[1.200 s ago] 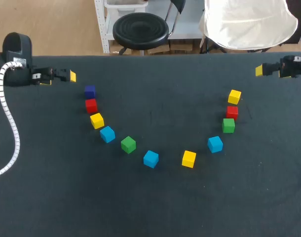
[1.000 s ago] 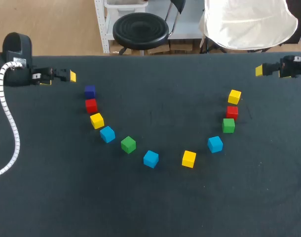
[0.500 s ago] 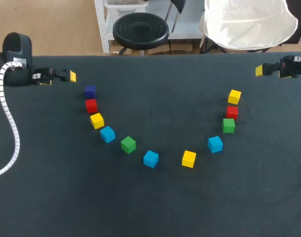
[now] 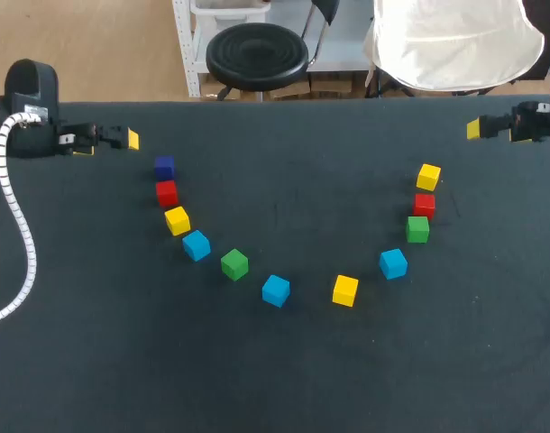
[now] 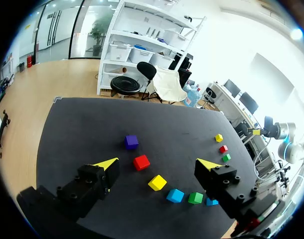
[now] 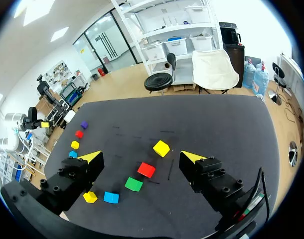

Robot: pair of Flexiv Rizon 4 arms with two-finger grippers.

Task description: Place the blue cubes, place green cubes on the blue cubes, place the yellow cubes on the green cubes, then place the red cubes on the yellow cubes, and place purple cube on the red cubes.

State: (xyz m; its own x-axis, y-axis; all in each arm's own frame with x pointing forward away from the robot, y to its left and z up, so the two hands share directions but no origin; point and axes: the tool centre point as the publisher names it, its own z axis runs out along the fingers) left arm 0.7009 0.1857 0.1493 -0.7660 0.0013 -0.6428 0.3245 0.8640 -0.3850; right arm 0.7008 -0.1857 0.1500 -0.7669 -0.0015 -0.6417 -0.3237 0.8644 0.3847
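Cubes lie in a U-shaped row on the black table [image 4: 284,153]. Down its left side are a purple cube [image 4: 164,168], red cube [image 4: 167,193], yellow cube [image 4: 177,220], blue cube [image 4: 197,244] and green cube [image 4: 234,264]. Along the bottom sit a blue cube [image 4: 276,290] and yellow cube [image 4: 345,290]. Up the right side go a blue cube [image 4: 393,263], green cube [image 4: 417,229], red cube [image 4: 425,206] and yellow cube [image 4: 428,177]. My left gripper [image 4: 117,140] hangs open at the far left, my right gripper [image 4: 481,129] open at the far right. Both hold nothing.
In the left wrist view the purple cube [image 5: 131,142] and red cube [image 5: 141,162] lie ahead of my open left gripper [image 5: 158,163]. In the right wrist view the yellow cube [image 6: 161,148] and red cube [image 6: 146,170] lie ahead of my open right gripper [image 6: 141,156].
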